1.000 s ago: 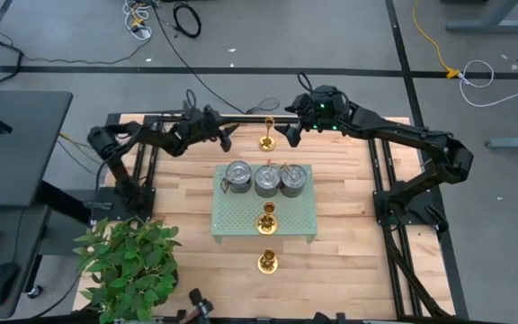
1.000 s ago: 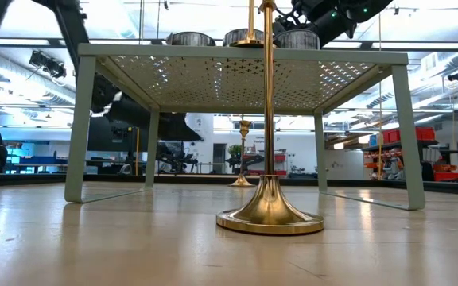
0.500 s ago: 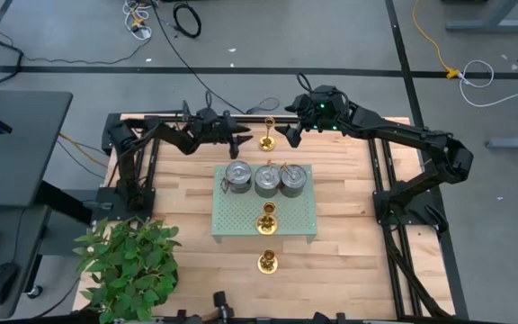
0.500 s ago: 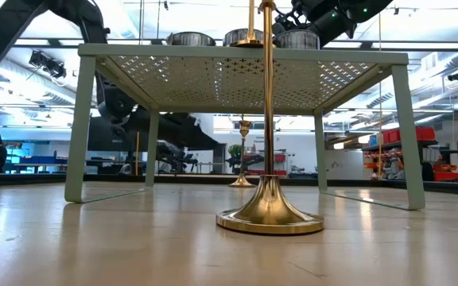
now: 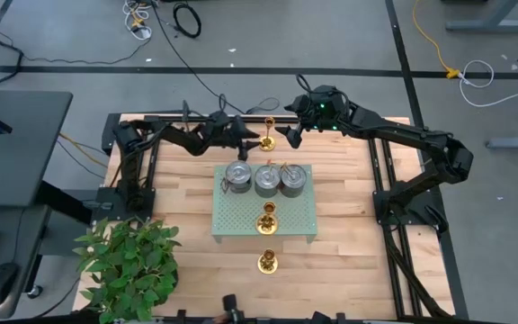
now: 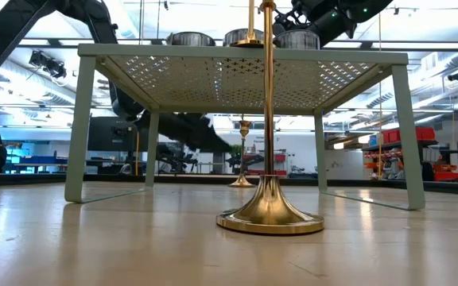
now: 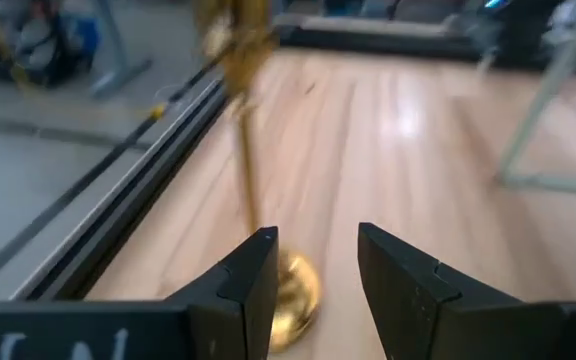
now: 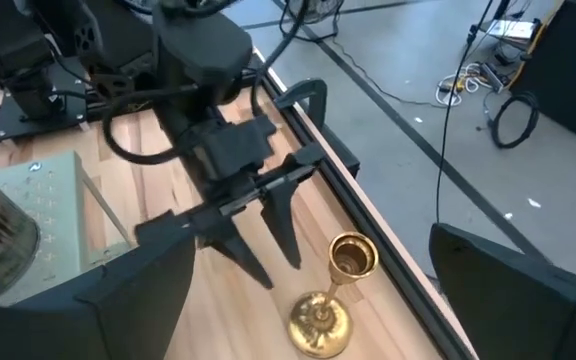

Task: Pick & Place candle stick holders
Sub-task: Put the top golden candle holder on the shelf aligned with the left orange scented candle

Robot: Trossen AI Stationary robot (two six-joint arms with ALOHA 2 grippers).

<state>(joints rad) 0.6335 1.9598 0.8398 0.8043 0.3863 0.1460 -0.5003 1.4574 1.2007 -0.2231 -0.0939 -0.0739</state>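
Note:
Three gold candle stick holders show. One (image 5: 266, 137) stands on its round base on the wood table near the far edge; it also shows in the left wrist view (image 7: 251, 170) and the right wrist view (image 8: 330, 300). One (image 5: 266, 219) stands on the green perforated stand (image 5: 236, 216). One (image 5: 267, 262) stands on the table near the front edge, and close up in the low view (image 6: 269, 214). My left gripper (image 5: 255, 138) is open just left of the far holder, its fingers (image 8: 286, 232) apart from it. My right gripper (image 5: 290, 135) is open just right of that holder, above the table.
Three grey tins (image 5: 266, 178) stand in a row at the far side of the green stand. A potted plant (image 5: 129, 261) sits at the near left corner. A black rail (image 5: 241, 117) runs along the far edge. Bare wood lies right of the stand.
My left gripper has gone toward the table's right edge along the far side, up to the far candle stick holder, staying open. The holders and my right gripper have kept still.

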